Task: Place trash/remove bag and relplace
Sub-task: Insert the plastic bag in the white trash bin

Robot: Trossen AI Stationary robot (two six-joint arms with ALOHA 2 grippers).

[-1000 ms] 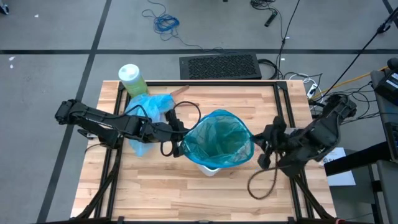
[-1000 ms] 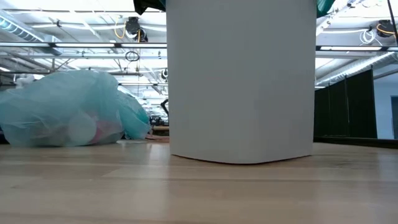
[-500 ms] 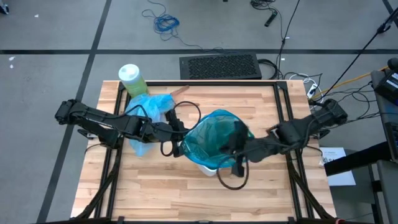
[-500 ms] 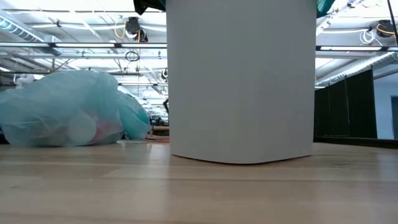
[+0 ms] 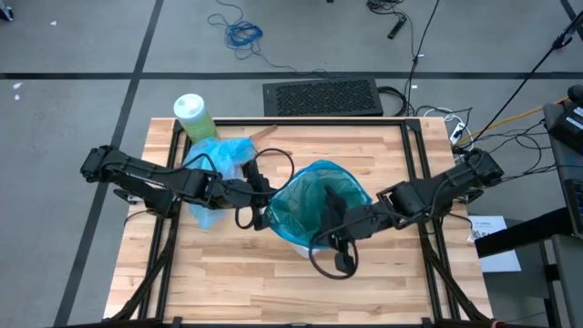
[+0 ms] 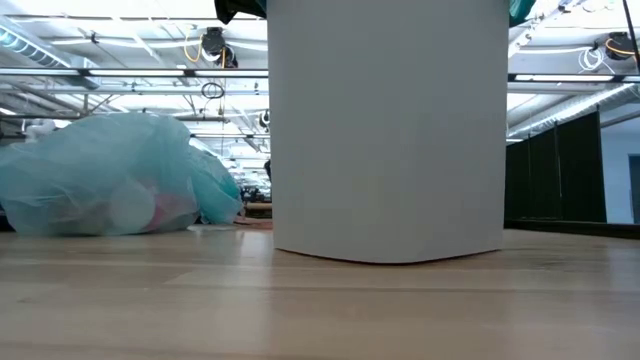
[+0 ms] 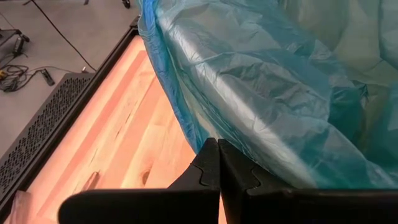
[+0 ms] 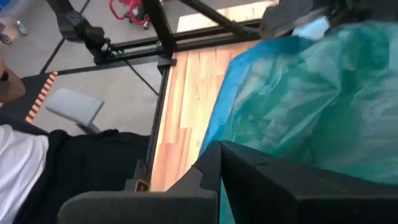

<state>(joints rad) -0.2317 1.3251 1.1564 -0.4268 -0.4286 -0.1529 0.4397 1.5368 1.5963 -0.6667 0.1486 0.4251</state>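
A white wastebasket [image 6: 388, 130] stands mid-table, lined with a darker teal-green bag [image 5: 296, 214] whose rim folds over its top. The light sky-blue bag [image 5: 217, 159], stuffed with trash, lies on the table left of it and also shows in the low view [image 6: 100, 175]. My left gripper [image 5: 266, 216] is shut at the teal-green bag's rim on the bin's left side; it also shows in the left wrist view [image 7: 217, 155]. My right gripper [image 5: 330, 208] hangs over the bag's open mouth, its fingers shut in the right wrist view [image 8: 219, 155]. My left gripper's shut fingertips meet the teal-green bag's turned-over rim [image 7: 198, 134] on the bin's left side, coming level from the table's left. The film between them is hidden by the fingers. The bag stays draped over the bin. My right gripper: I cannot tell whether it touches the bag.
A large green bottle [image 5: 192, 113] with a white cap stands at the far left corner. A brown piece [image 5: 264, 134] lies near the far edge. The right arm's cable loop [image 5: 332, 260] hangs over the near side of the bin. A person [image 8: 18, 155] shows beyond the table.
My right arm has swung from the bin's right rim toward the left, out over the wastebasket, until its gripper stands over the teal-green bag's mouth. Its cable loop has come along with it.
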